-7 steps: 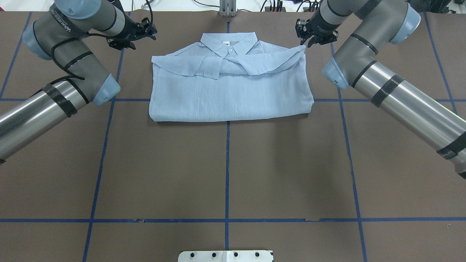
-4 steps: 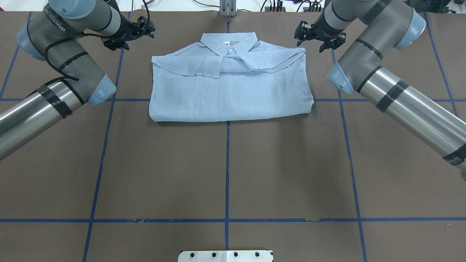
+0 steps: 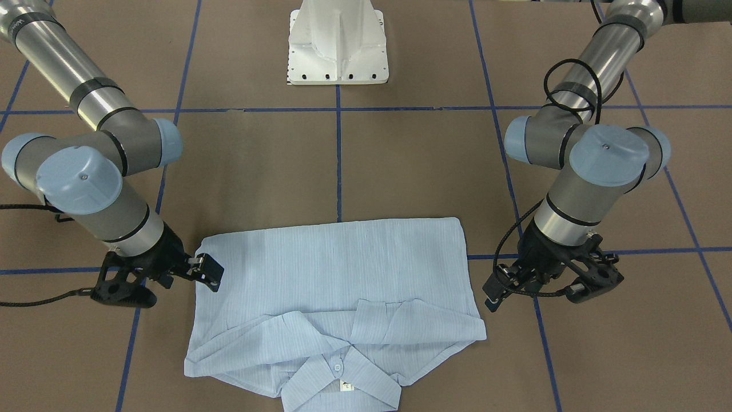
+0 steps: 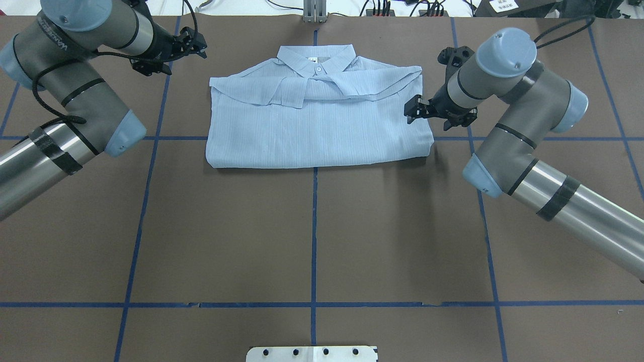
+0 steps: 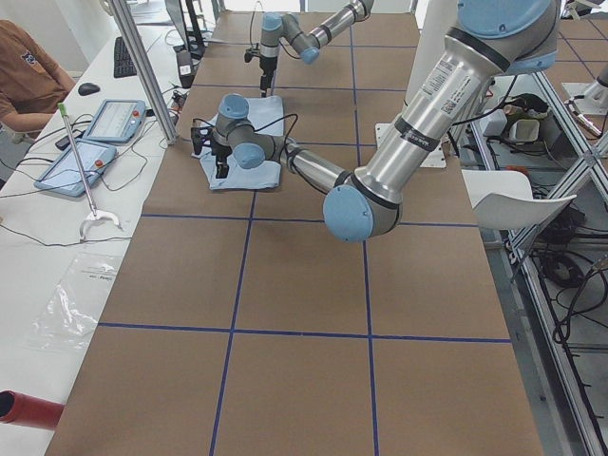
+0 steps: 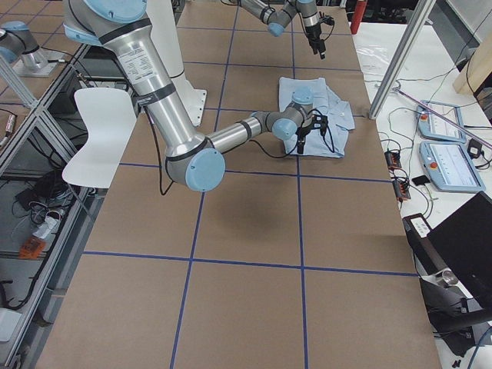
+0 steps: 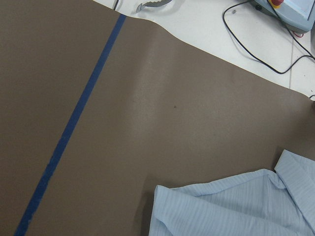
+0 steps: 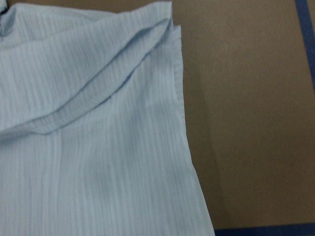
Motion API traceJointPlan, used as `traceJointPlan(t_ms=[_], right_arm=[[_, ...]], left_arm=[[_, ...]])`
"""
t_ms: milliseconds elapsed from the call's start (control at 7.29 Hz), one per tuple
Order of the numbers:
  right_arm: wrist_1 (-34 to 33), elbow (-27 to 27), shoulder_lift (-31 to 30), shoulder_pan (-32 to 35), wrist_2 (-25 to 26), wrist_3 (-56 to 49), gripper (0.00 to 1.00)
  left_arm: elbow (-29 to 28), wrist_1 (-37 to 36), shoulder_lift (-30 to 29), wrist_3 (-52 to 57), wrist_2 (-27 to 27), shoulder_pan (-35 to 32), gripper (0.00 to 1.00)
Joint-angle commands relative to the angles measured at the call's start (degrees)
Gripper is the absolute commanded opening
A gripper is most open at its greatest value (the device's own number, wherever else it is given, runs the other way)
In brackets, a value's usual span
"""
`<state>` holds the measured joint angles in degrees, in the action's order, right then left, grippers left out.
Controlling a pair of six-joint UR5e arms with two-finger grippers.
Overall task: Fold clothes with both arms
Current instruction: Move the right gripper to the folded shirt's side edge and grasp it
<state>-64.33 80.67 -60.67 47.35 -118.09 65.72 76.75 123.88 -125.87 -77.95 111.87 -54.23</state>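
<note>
The light blue shirt [image 4: 317,120] lies folded and flat at the far middle of the table, collar away from the robot; it also shows in the front view [image 3: 337,269]. My right gripper [image 4: 436,111] is open and empty, low at the middle of the shirt's right edge; one finger [image 3: 209,270] overlaps that edge. The right wrist view shows this shirt edge [image 8: 88,147]. My left gripper [image 4: 168,53] is open and empty, off the shirt beyond its left shoulder corner [image 7: 231,206]; it also shows in the front view [image 3: 543,283].
The table is brown with blue tape lines [image 4: 314,226]. The white pedestal base [image 3: 337,51] stands at the robot's side. Tablets and cables [image 5: 95,133] lie on a white bench past the far edge, where a person [image 5: 28,66] sits. A metal post [image 4: 314,10] stands behind the collar.
The right gripper let the shirt's right shoulder corner drop flat, then swung back toward the robot along the right edge. The left gripper drew slightly further left, away from the shirt.
</note>
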Motion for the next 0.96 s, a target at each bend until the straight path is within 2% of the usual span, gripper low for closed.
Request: traceJointPlan(t_ms=[0,274,412,549,686,823], right_arm=[[-0.3,0.7,-1.4,-1.5,-0.4,0.0,0.97],[-0.4,0.6,-1.3,-1.7,-0.6,0.0,0.52],[-0.4,0.6,-1.4,-1.7,-0.6,0.0,0.48],[-0.4,0.7,-1.4,-1.9,-0.8,0.0,0.37],[-0.4,1.0,-1.2,-1.7,-2.4,-0.1,0.14],[-0.6,2.9,-1.5,-1.4,-2.8,0.0,0.00]], left_arm=[[0.2,0.0,0.1,-0.1,0.0,0.0,1.00],[0.2,0.0,0.1,-0.1,0.0,0.0,1.00],[0.2,0.0,0.2,-0.1,-0.1,0.0,1.00],[0.2,0.0,0.2,0.0,-0.2,0.0,0.99],[0.2,0.0,0.2,0.0,-0.2,0.0,0.99],[0.2,0.0,0.2,-0.2,-0.2,0.0,0.99]])
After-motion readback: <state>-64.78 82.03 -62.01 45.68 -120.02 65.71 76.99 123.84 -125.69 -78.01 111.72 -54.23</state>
